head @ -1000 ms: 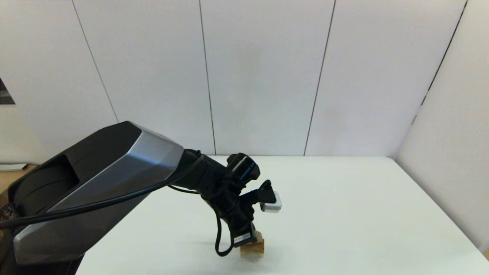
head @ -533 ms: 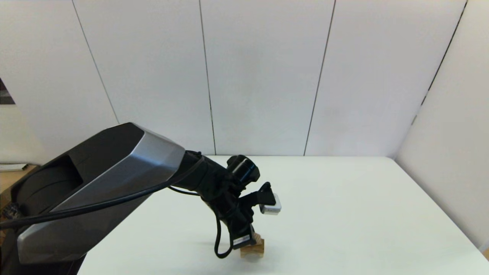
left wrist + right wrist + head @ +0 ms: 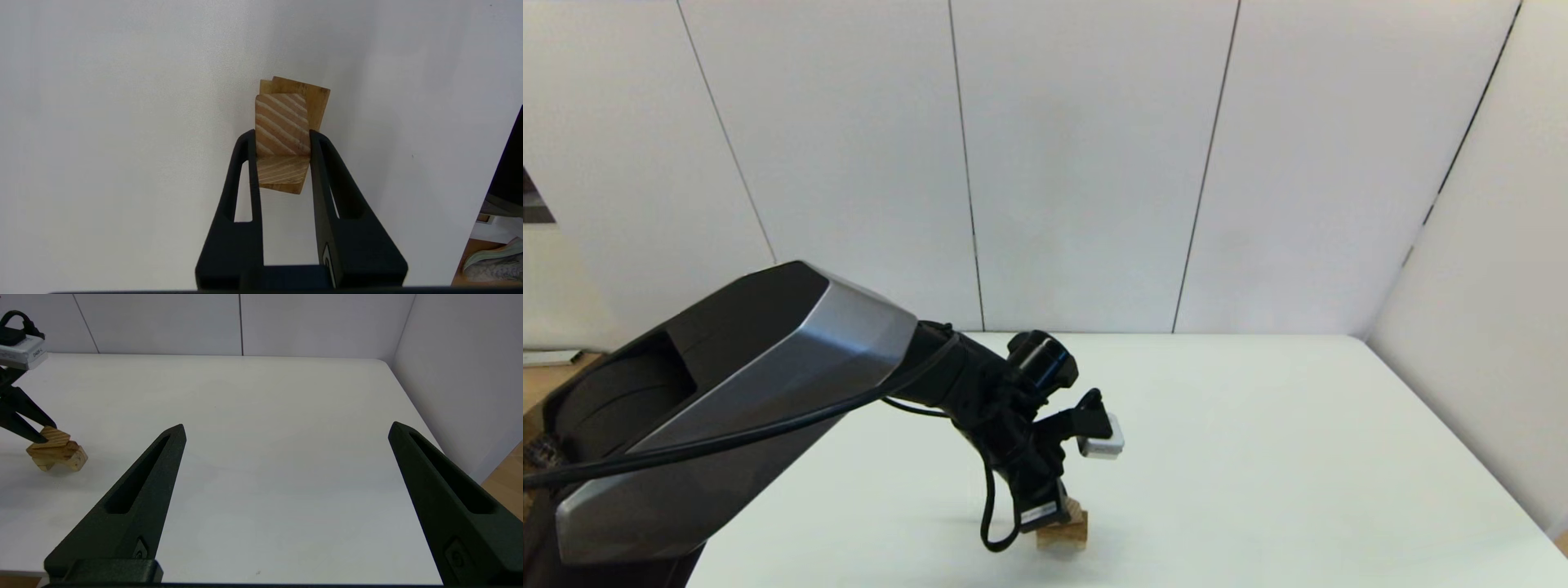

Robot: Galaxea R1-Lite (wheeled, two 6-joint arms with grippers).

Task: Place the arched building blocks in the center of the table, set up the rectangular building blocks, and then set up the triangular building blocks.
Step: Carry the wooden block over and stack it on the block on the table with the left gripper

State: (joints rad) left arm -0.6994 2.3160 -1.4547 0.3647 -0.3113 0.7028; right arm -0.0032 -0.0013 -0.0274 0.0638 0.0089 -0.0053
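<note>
The left gripper point(image 3: 282, 147) stands in the lower middle of the head picture, pointing down at a small stack of wood near the front edge of the table point(image 3: 1258, 457). Its jaws are closed on the triangular building blocks point(image 3: 282, 126), the small wedge with striped grain, one finger point(image 3: 245, 179) on each side face. This hold on the flat sides seems chosen so that the wedge keeps level and cannot turn while it is set down.

Under the wedge lies the rectangular building blocks point(image 3: 316, 100), a darker thin slab — its far end, right side and near corner show past the wedge in the left wrist picture. In the right wrist picture, at the left edge, the stack is seen from the side: the arched building blocks point(image 3: 67, 459) are at the bottom on the table, the slab across it, the wedge on top. The wedge appears to touch the slab, but I cannot tell whether its weight already rests there.

The right gripper point(image 3: 286, 433) is parked at the side, its jaws wide apart with nothing between them, looking across the white surface.

My judgement: the task is at its last step — only the release of the wedge is left, and the slab sits a little crooked, so a careless opening could shift the stack.
</note>
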